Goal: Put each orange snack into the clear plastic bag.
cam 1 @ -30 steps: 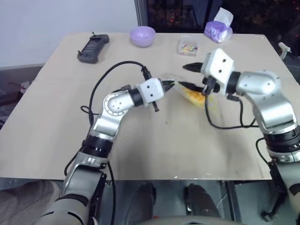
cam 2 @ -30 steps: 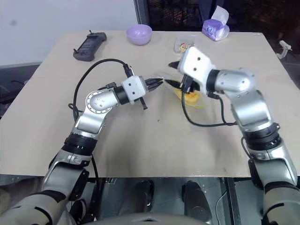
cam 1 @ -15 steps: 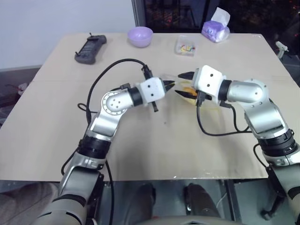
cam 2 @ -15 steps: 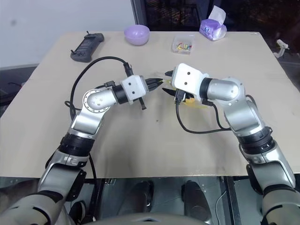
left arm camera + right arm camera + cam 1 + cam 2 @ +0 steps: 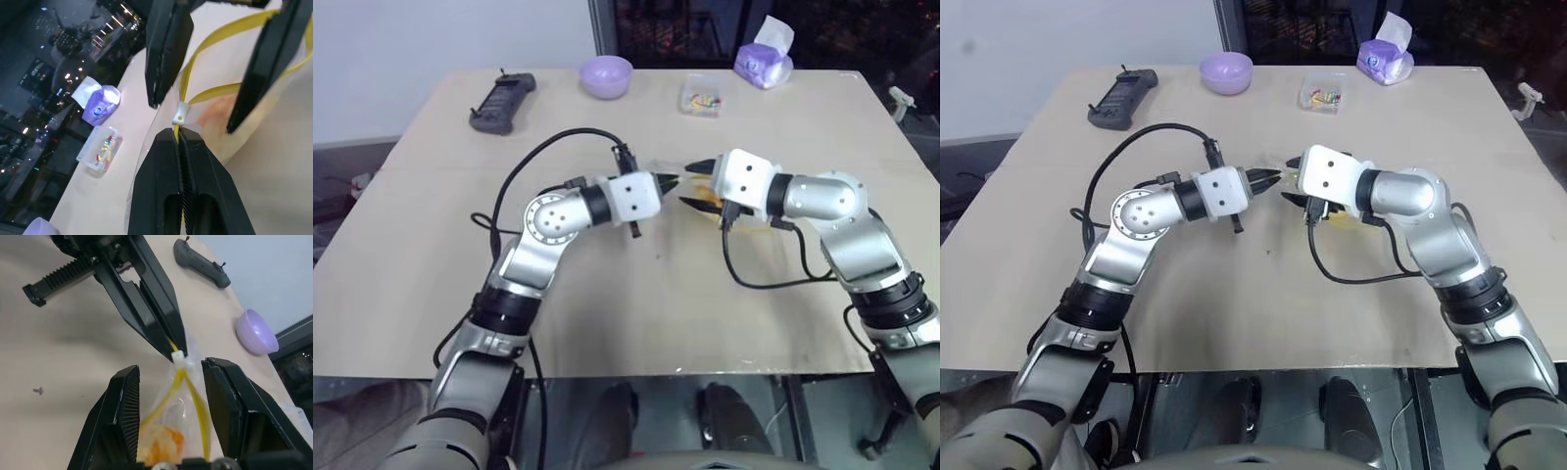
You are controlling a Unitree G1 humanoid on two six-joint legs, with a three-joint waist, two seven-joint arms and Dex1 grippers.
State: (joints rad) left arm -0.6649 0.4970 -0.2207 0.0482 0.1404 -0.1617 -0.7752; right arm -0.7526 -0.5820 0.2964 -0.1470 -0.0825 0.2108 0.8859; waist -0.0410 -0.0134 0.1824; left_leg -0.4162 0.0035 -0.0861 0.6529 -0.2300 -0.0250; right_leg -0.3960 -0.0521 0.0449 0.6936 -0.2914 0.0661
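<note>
The clear plastic bag (image 5: 191,363) is over the table's middle with its mouth held up by my left gripper. Its two yellow seal strips meet at a small white slider (image 5: 180,113). One orange snack (image 5: 161,444) shows inside the bag, blurred by the plastic. My left gripper (image 5: 179,135) is shut on the end of the seal strip just behind the slider. My right gripper (image 5: 171,367) faces it, open, one finger on each side of the bag's mouth; I cannot tell if the fingers (image 5: 697,165) touch the plastic.
At the table's far edge stand a lilac bowl (image 5: 608,74), a small clear box of colourful bits (image 5: 703,98) and a purple tissue pack (image 5: 766,61). A black handset (image 5: 504,100) lies at the far left. Cables loop over both arms.
My right gripper has come down and in toward the left gripper, and now straddles the bag's mouth. The left gripper has kept its hold and place.
</note>
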